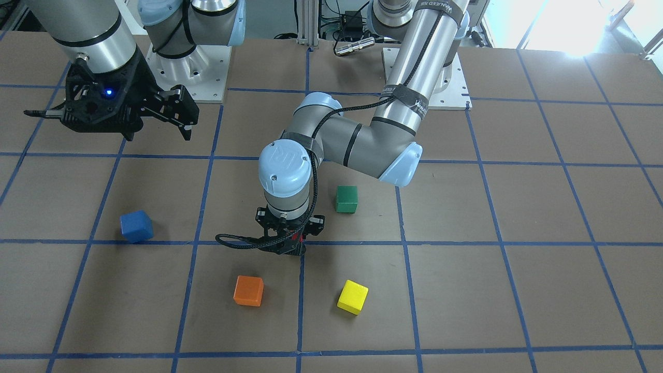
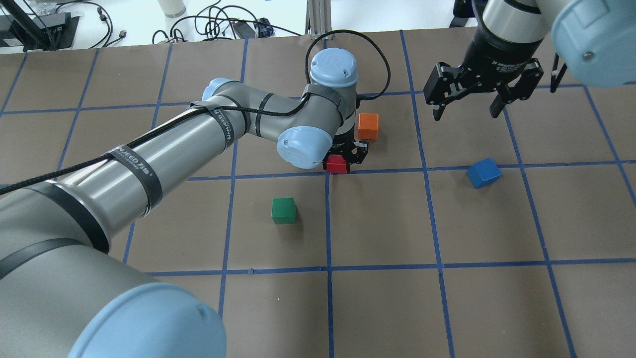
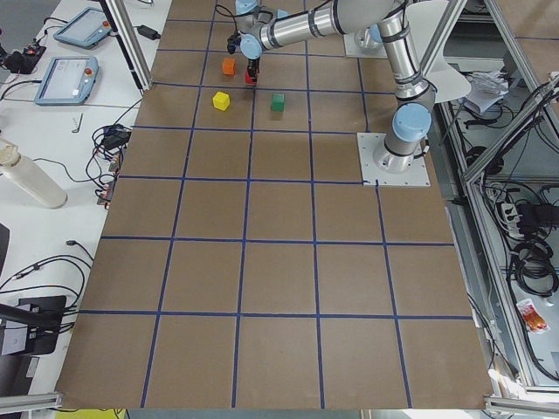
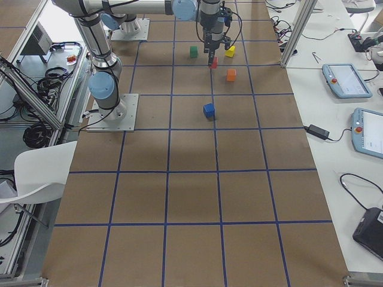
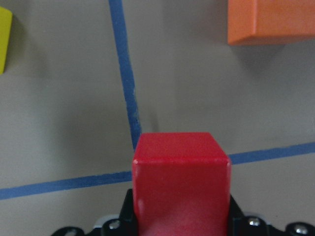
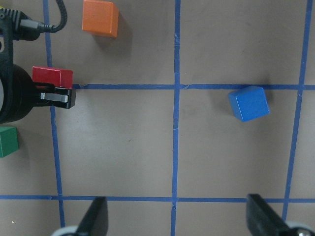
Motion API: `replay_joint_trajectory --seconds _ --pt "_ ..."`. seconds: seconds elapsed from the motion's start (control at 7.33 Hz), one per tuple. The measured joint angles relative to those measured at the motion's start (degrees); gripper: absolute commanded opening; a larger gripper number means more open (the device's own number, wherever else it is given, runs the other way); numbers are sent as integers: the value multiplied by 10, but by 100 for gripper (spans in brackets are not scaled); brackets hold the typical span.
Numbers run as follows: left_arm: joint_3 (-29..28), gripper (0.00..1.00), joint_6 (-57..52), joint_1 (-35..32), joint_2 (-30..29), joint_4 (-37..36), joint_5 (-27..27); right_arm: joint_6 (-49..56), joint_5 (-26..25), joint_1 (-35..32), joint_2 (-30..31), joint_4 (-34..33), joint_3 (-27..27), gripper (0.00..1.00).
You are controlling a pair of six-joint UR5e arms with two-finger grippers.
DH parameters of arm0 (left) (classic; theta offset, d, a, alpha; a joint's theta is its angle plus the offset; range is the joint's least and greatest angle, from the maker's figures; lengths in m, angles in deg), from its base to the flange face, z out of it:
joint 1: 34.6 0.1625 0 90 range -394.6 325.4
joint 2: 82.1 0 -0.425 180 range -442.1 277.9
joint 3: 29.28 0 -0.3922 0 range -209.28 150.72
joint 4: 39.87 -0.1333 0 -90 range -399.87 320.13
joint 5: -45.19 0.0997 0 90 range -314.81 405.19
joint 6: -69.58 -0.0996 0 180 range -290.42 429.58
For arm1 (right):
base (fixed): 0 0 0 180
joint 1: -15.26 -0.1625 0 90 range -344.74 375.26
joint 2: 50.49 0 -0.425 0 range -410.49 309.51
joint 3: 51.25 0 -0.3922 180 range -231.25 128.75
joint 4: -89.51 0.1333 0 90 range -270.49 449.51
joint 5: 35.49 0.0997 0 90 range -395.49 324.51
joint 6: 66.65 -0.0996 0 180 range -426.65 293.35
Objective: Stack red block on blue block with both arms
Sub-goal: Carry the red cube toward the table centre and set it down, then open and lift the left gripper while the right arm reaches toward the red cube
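**Left gripper** (image 1: 286,241): points straight down at a crossing of the blue tape lines on the brown paper-covered table (image 2: 377,223). Its jaws are closed to one cube's width on the small matte red block (image 5: 180,177), one finger on each opposite side face. The top-down grip leaves the block's underside free for setting down. Whether the block is clear of the surface cannot be told.

**Right gripper** (image 2: 467,112): hangs above the table with its fingers spread wide and nothing between them. It is nearer the small matte blue block (image 2: 483,172) than the left is, which suits a hand-over or a steadying role.

**Blue block:** sits alone on the table, turned slightly against the grid, well apart from the red block on the robot's right.

**Bystanders:** an orange cube (image 2: 368,126) lies just beside the left gripper. A green cube (image 2: 283,210) and a yellow cube (image 1: 352,296) lie near.

**Judgement:** grasp made; carry and stacking not yet done.
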Motion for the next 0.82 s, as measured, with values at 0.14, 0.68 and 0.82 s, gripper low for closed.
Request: replay_joint_trajectory --seconds 0.14,0.68,0.82 --pt "-1 85 0 -1 1 5 1 0 0 0 0 0 0 100" --pt "-43 92 -24 33 72 148 11 -1 2 -1 0 0 -2 100" --pt "-52 94 -41 68 102 181 13 -6 5 -6 -4 -1 -5 100"
